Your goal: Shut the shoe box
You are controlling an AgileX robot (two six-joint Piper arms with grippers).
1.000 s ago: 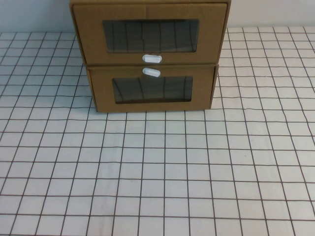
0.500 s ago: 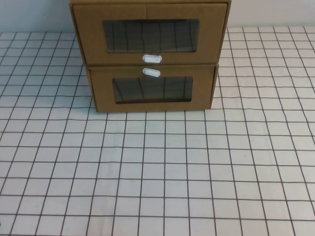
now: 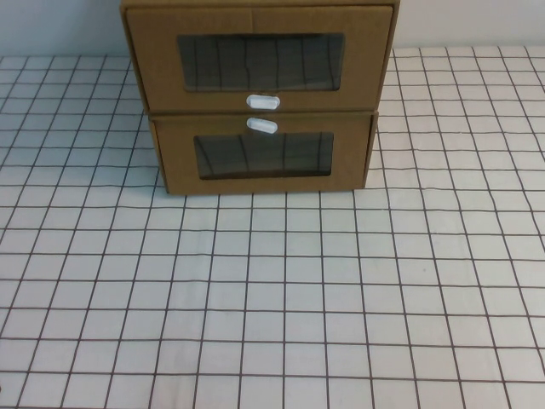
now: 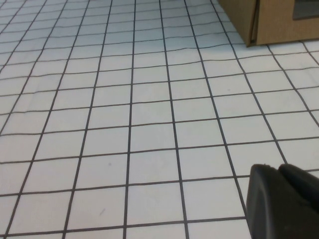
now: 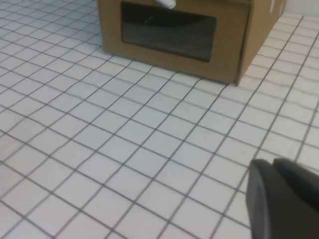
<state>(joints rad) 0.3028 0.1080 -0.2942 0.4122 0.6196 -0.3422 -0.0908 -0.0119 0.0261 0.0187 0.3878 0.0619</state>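
The shoe box [image 3: 260, 60] is the upper of two stacked brown cardboard boxes at the far middle of the table. It has a wide clear window with a small white oval tab [image 3: 263, 101] below it. Its front looks wider than the front of the box under it and overhangs it. Neither gripper shows in the high view. My left gripper [image 4: 279, 170] is shut and empty, low over the tiled table, well short of the boxes. My right gripper [image 5: 275, 165] is shut and empty, low over the table in front of the lower box.
The lower cardboard box [image 3: 264, 155] has its white tab [image 3: 262, 125] above its window. It also shows in the right wrist view [image 5: 234, 45], and a corner of it in the left wrist view [image 4: 279, 22]. A white gridded cloth [image 3: 272, 290] covers the table.
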